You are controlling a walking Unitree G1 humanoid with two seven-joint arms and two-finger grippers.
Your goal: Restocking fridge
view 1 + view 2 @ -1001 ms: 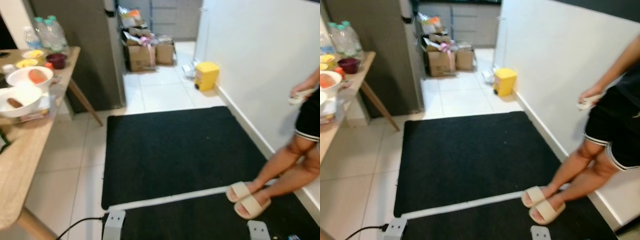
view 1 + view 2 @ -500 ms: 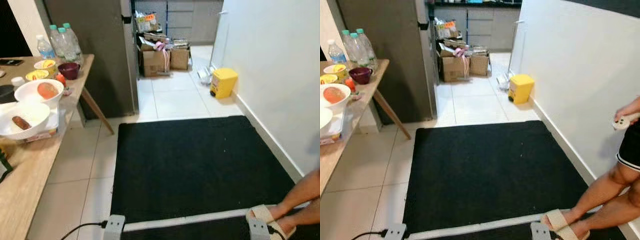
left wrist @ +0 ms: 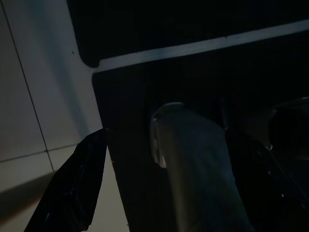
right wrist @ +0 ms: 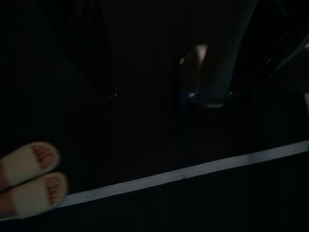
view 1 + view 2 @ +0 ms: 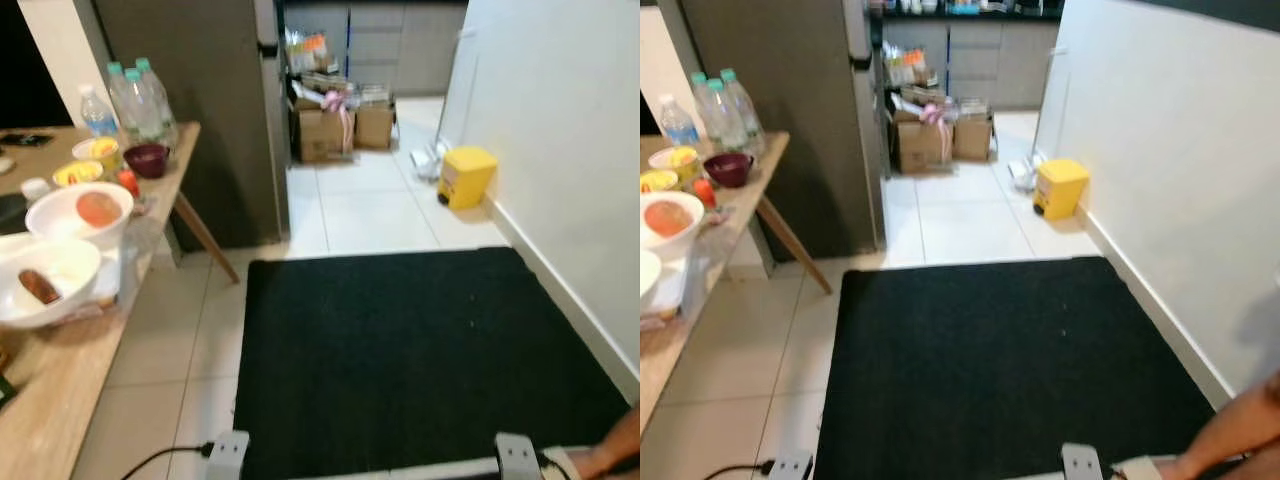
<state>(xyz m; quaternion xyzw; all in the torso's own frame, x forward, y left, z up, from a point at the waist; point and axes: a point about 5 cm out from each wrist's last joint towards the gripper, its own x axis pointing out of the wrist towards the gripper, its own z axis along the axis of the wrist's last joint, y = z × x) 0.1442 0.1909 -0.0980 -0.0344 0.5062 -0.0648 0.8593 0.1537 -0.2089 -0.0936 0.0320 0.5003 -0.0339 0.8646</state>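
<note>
Head cam looked down a hallway. Fridge [image 5: 205,110], dark grey, door closed, stood ahead-left, just behind the far end of the table [image 5: 60,390].

On the table, far to near: four water bottles [image 5: 135,95] with green and blue caps at the far end, a maroon bowl [image 5: 148,159], a yellow cup [image 5: 100,153], a small red item [image 5: 127,182], then a white bowl [image 5: 80,215] with something orange in it, and a nearer white bowl [image 5: 45,285] holding a brown sausage-like piece. Bottle labels were too blurred to read; no legible writing or brands anywhere.

Black mat [image 5: 420,350] covered the floor in front, with a white strip at its near edge. Cardboard boxes [image 5: 340,125] full of clutter sat past the fridge. Yellow bin [image 5: 467,177] was against the white wall on the right. A cable [image 5: 150,462] ran on the tiles at bottom left.

A person's leg [image 5: 1240,435] and a beige sandal [image 5: 1140,467] were at the mat's bottom-right corner. Right wrist cam, very dark, showed both sandalled feet [image 4: 29,176] beside the white strip.

Left wrist cam was dark: tile, mat edge, and black fingers [image 3: 72,188] of the left gripper [image 3: 164,193] set wide apart, holding nothing. Right gripper: can't tell the jaw state, too dark.
</note>
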